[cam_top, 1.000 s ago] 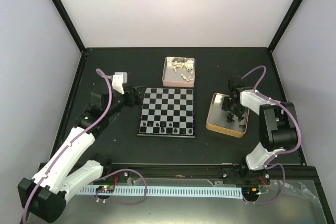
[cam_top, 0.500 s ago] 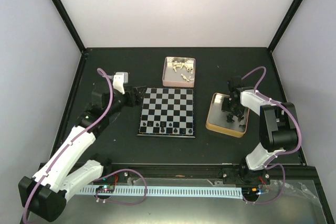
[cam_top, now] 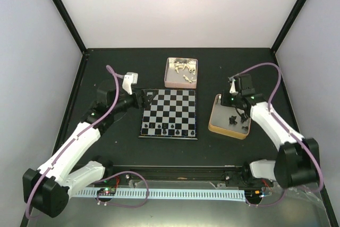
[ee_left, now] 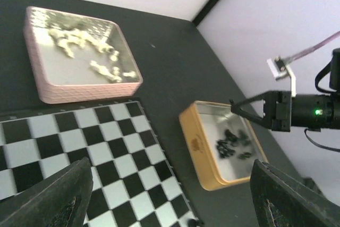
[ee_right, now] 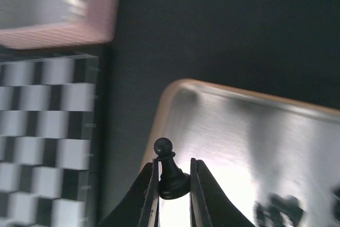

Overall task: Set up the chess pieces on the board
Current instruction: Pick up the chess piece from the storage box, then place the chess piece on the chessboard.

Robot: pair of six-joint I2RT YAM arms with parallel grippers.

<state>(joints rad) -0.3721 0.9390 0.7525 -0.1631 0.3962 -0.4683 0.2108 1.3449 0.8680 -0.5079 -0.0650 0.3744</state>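
The board (cam_top: 169, 113) lies mid-table, with a few black chess pieces (cam_top: 169, 127) on its near row. My right gripper (ee_right: 173, 166) is shut on a black pawn (ee_right: 169, 171), held above the far left corner of the yellow tin (ee_right: 159, 123). In the top view this gripper (cam_top: 234, 95) hangs over the tin's far end. More black pieces (cam_top: 232, 118) lie in the tin. White pieces (cam_top: 183, 70) lie in the pink tin (cam_top: 166, 75). My left gripper (cam_top: 146, 98) is open and empty over the board's far left corner; its fingers (ee_left: 53, 195) frame the board (ee_left: 79, 147).
The yellow tin (cam_top: 215, 123) stands right of the board and the pink tin just beyond its far edge. Dark frame posts and pale walls enclose the black table. The left wrist view also shows the right gripper (ee_left: 249, 111) over the yellow tin (ee_left: 194, 142).
My right gripper has risen out of the yellow tin with a black pawn and shifted toward its far end. My left gripper has moved right, to the board's far left corner.
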